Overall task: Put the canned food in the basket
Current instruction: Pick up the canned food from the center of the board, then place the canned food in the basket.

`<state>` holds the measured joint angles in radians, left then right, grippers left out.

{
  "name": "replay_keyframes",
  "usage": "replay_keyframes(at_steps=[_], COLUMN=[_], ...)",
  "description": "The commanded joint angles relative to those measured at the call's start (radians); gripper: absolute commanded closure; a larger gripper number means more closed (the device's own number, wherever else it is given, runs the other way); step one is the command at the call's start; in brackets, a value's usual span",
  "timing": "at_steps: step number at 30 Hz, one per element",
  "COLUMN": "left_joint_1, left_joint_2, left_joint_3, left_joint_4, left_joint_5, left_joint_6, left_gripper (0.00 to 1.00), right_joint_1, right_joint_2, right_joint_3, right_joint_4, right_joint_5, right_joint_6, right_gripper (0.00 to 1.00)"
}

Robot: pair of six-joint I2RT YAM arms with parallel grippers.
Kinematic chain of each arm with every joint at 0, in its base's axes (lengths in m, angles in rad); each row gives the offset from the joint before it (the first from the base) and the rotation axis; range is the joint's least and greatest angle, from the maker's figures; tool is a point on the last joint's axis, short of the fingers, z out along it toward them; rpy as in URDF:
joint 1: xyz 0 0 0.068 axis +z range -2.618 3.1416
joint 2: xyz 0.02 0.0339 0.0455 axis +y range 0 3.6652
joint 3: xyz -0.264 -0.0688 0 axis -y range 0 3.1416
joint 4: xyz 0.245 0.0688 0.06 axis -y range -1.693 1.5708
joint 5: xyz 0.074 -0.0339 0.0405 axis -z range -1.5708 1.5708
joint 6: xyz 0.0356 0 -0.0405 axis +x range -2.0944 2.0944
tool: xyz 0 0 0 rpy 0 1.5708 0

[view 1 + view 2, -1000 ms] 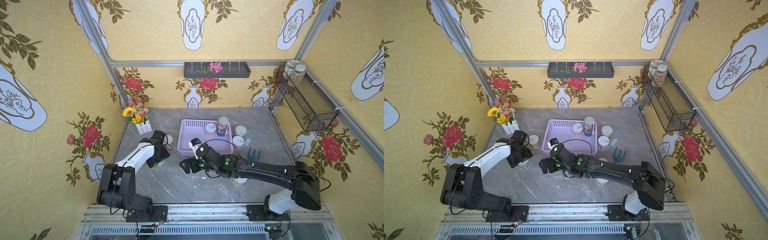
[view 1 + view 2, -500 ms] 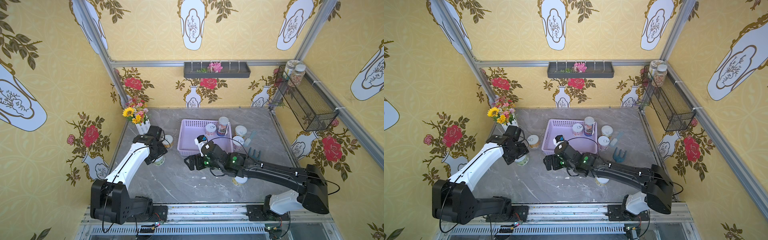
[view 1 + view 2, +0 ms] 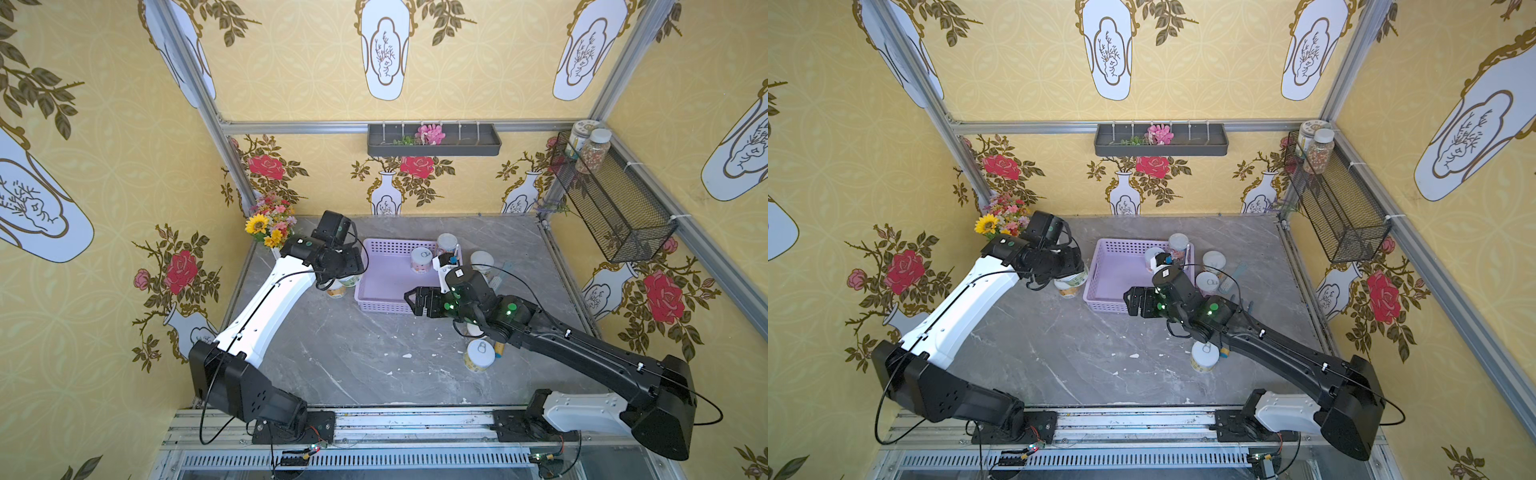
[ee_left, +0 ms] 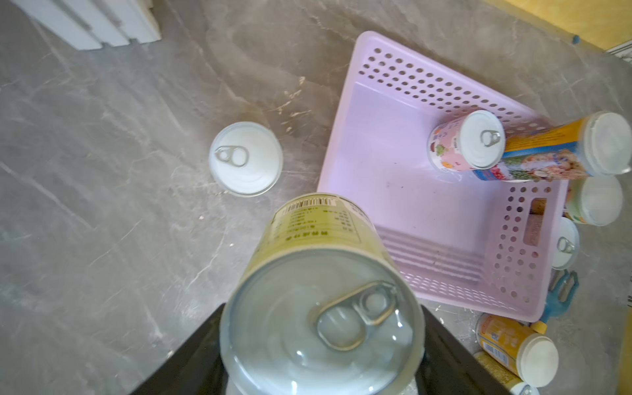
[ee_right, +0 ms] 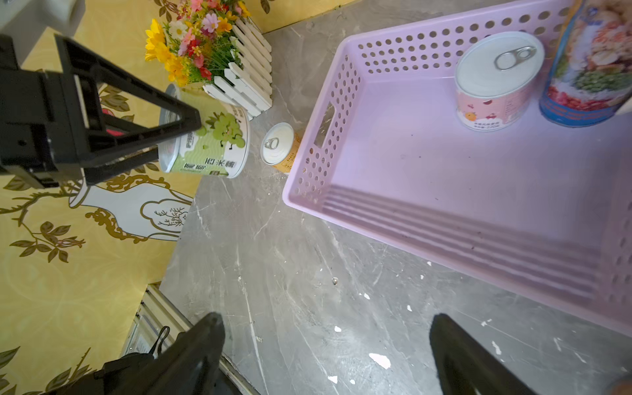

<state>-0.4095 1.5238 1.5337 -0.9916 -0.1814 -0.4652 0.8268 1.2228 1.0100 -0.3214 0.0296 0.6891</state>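
Two tins stand in the lilac perforated plastic basket [image 3: 376,306], both in its far right corner: a short pink-labelled tin [image 3: 421,259] and a tall blue-labelled tin [image 3: 446,245]. The rest of its floor is bare, so I have open room along its left and near walls.

In both top views the left arm [image 3: 266,307] covers its own grip. The right wrist view gives me the side. There the left gripper [image 4: 323,355] has its black fingers [image 5: 184,121] pinching a green grape-labelled tin [image 5: 219,143]. That tin is tilted, clear of the grey marbled table [image 3: 353,353] and outside the basket's left wall. Near it a small orange-labelled tin [image 5: 278,147] stands on the table, just beside that wall's handle slot. The left wrist view adds the held tin's pull-tab lid between the two fingers.

My right gripper [image 5: 325,345] hangs by the basket's near wall, fingers [image 5: 201,345] spread wide over bare table. A white picket flower pot [image 5: 239,78] sits in the far left corner.
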Motion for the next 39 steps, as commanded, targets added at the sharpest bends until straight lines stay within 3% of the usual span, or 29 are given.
replay_keyframes(at_steps=[1,18,39], left_joint_1=[-0.018,-0.100,-0.103], left_joint_2=[0.084,0.564,0.805], left_joint_3=[0.065,0.476,0.565], left_joint_4=[0.100,0.171,0.254], left_joint_5=[0.046,0.109,0.044], left_joint_6=[0.047,0.091,0.066], left_gripper=[0.34,0.34,0.34], right_joint_1=[-0.033,-0.272,-0.358], right_joint_2=[-0.011,0.042,0.071], right_joint_3=[0.008,0.006,-0.018], right_joint_4=[-0.027,0.000,0.007], right_joint_5=[0.018,-0.123,-0.176], right_joint_6=[-0.036,-0.137,-0.159], right_gripper=[0.03,0.03,0.03])
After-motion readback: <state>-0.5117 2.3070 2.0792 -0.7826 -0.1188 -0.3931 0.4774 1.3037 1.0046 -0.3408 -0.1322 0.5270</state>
